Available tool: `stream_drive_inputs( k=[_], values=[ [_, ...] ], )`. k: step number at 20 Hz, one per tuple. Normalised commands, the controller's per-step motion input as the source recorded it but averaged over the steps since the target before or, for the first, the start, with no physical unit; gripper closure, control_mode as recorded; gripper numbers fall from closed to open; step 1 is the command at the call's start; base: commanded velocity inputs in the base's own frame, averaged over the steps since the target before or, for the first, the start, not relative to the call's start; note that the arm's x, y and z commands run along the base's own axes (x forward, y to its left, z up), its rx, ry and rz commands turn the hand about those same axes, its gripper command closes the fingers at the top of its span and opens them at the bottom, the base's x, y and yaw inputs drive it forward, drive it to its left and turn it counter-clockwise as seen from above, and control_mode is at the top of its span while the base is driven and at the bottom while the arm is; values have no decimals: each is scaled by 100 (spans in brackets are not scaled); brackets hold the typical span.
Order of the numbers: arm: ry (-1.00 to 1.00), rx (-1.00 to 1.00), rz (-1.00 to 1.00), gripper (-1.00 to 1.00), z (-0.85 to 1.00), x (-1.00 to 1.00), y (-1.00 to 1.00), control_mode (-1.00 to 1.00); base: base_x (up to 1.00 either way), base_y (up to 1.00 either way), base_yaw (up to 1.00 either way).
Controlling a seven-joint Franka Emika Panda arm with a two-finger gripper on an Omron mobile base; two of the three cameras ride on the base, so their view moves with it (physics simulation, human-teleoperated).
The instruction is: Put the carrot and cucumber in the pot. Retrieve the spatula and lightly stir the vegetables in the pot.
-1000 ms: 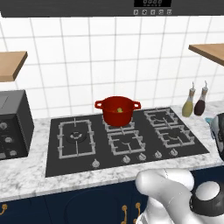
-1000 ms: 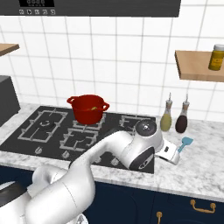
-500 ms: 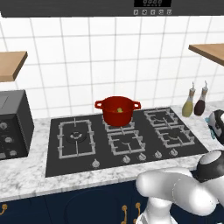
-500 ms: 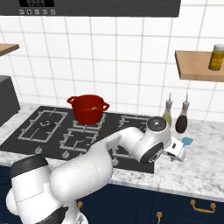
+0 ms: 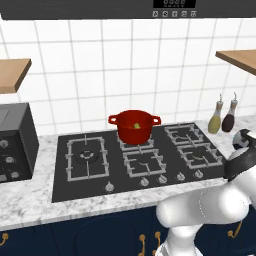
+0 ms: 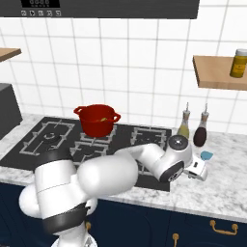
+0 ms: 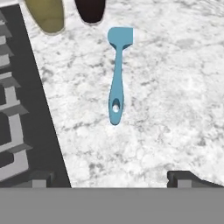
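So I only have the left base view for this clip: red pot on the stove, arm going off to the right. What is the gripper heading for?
Observer: The slim light-blue spatula, lying flat on the marble counter right of the black hob; the hand view looks straight down on it.
Operator: Is it gripped?
Observer: No. The gripper is open and above it, its fingertips clear of the handle.
Operator: Which way does it lie?
Observer: Its blade points toward the two spouted bottles, the handle's hole end toward the gripper.
Operator: Anything in the round red pot?
Observer: From the right base view, a small yellow-green piece lies inside; I cannot make out a carrot.
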Motion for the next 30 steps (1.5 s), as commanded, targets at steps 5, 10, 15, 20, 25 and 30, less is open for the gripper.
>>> stream_drive_inputs(
  k=[5,10,15,20,25,30],
  values=[
    [3,0,4,-100,-24,32,-5,-100,0,0,0],
    [7,3,6,-100,-21,30,-26,-100,0,0,0],
    [9,5,6,-100,-24,27,-36,-100,0,0,0],
    [4,6,6,-100,-18,20,-32,-100,0,0,0],
    [-1,6,4,-100,-22,15,-16,-100,0,0,0],
    [-11,1,0,-100,-53,1,0,-100,0,0,0]
  ],
)
